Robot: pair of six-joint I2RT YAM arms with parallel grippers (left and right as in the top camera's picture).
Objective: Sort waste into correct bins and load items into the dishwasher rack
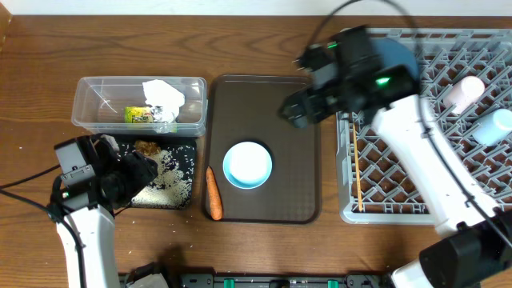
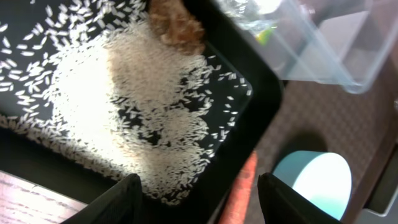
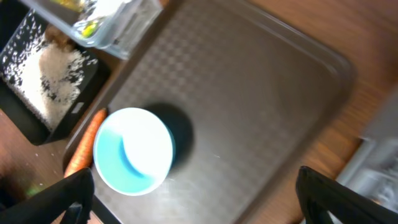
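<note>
**Inspector:** What was the left gripper (image 2: 200,182) doing?

**Examiner:** It was spread wide and empty over the left part of the black tray (image 2: 264,124). The carrot (image 2: 244,186) lay to the right of its fingers, and I judged that the next pick.

**Inspector:** And the right gripper (image 3: 194,175)?

**Examiner:** It too was wide open and held nothing, poised over the upper right part of the serving tray (image 3: 261,81).

**Inspector:** Did the views differ?

**Examiner:** The overhead and right wrist views showed the rack (image 1: 388,200), at right. The left wrist view best resolved the rice (image 2: 124,106) grain by grain.

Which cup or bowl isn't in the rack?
The small white bowl with the light-blue inside, upright on the brown tray beside the carrot. The pink cup, light-blue cup and dark-blue bowl all sit in the grey rack.
</note>
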